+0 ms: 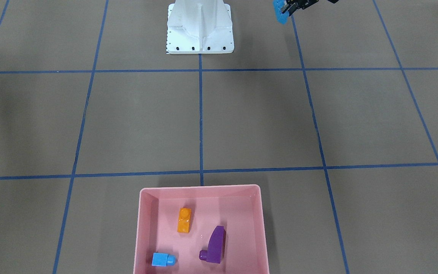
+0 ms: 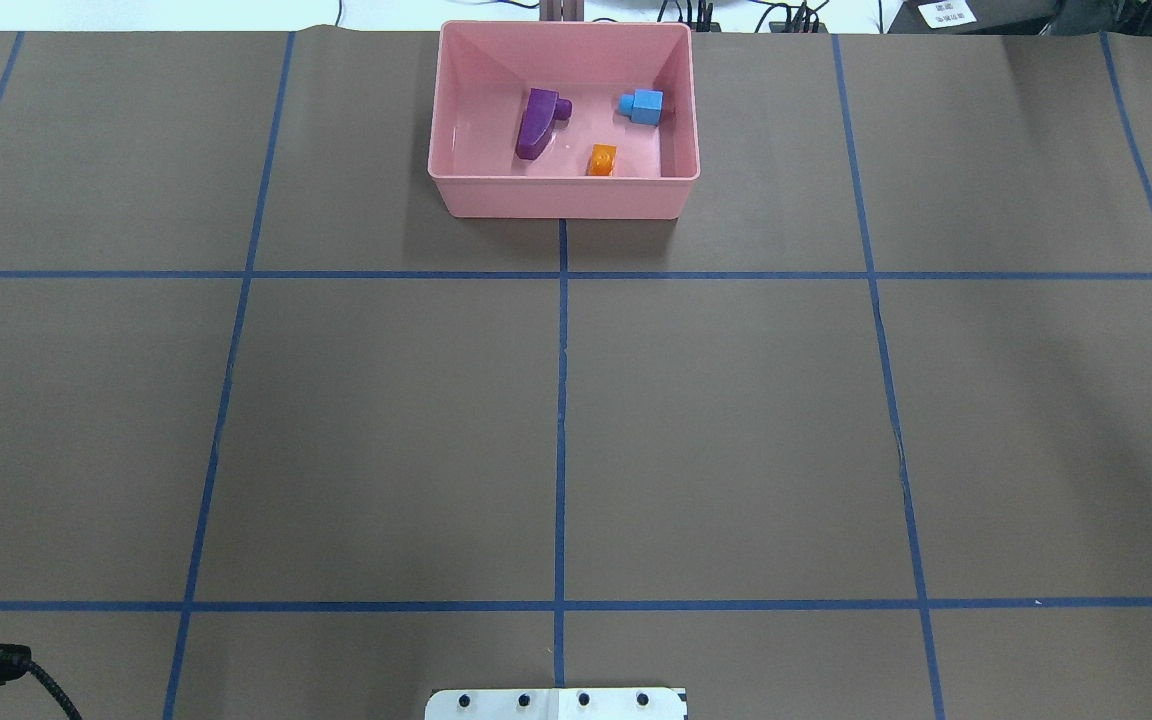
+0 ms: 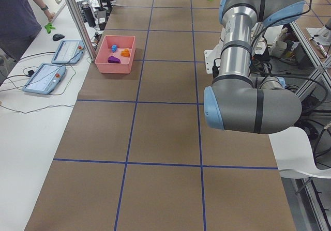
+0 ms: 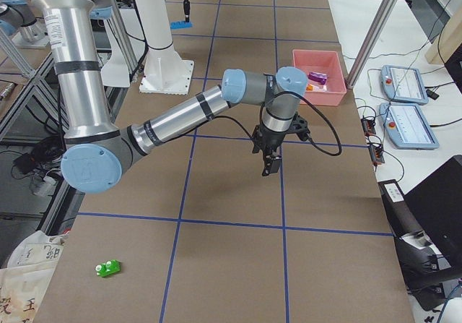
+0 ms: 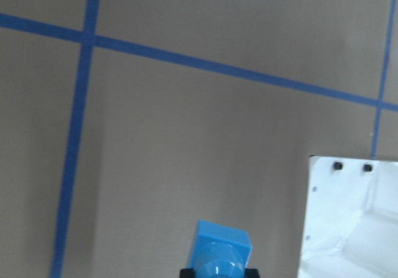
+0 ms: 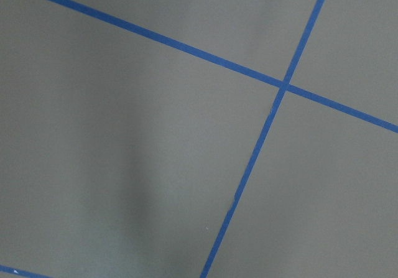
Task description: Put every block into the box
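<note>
Left arm (image 3: pixel 240 34), right arm (image 4: pixel 180 117): silver tubes, pale-blue joint caps, black bands. Base (image 1: pixel 200 26) white, flared, black screws (image 1: pixel 193 48) along edge. Black cable (image 4: pixel 332 136) loops off right wrist.

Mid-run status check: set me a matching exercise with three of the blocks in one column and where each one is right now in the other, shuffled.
Blocks
1. purple block
2. long blue block
3. green block

Places
A. on the table, well outside the box
B. gripped in the left hand
C. lying inside the box

Pairs: 1-C, 2-B, 3-A
</note>
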`<state>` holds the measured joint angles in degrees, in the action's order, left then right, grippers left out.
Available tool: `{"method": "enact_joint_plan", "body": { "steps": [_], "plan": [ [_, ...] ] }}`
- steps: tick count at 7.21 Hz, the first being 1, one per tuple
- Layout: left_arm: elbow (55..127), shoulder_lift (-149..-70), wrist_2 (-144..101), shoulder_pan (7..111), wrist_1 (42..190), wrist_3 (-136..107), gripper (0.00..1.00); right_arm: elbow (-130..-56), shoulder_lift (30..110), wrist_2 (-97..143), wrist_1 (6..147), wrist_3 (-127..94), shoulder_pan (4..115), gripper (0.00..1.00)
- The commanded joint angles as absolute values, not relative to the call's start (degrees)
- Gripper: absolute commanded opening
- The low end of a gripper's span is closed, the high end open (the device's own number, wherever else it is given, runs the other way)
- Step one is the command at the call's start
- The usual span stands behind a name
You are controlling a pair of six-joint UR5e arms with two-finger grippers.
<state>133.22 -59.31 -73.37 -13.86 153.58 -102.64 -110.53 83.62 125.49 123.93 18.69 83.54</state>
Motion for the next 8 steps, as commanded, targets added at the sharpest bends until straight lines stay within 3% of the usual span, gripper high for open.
{"method": "enact_joint_plan", "body": {
  "steps": [1,2,4,8],
  "plan": [
    [131.1,-64.6,-78.4,-3.7,153.5,-102.2,0.0,-111.6,92.4,125.5,116.6,21.1,83.9,1.0],
    [130.3,-65.7,-82.8,2.3,153.6,-102.0,0.0,-112.1,95.6,125.4,112.5,20.6,83.9,1.0],
    [124.2,-75.4,-90.1,14.6,152.7,-102.0,0.0,-112.4,99.7,125.4,110.7,20.8,84.2,1.0],
    [118.8,-88.7,-96.5,29.8,147.0,-103.1,0.0,-115.4,106.9,128.0,109.5,20.7,84.6,1.0]
  ]
}}
